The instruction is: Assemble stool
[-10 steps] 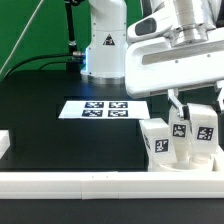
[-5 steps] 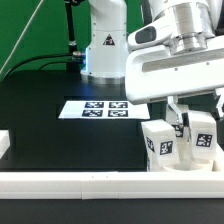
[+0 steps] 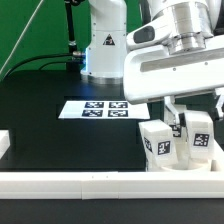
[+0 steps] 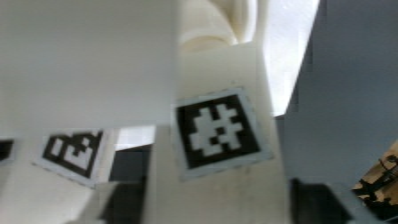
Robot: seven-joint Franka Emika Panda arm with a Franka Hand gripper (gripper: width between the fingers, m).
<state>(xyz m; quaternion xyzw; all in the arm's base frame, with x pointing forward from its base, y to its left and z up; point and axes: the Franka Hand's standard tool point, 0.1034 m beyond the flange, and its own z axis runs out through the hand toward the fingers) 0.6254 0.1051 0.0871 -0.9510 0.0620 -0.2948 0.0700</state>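
While upright, legs point(image 3: 176, 142), seat disc point(image 3: 186, 168) beneath

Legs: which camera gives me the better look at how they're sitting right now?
The exterior view: it shows the legs upright together beside the rail, gripper just above them. The wrist view shows only close, blurred leg faces with their tags.

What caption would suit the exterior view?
Robot gripper lowered over tagged white stool legs near the marker board.
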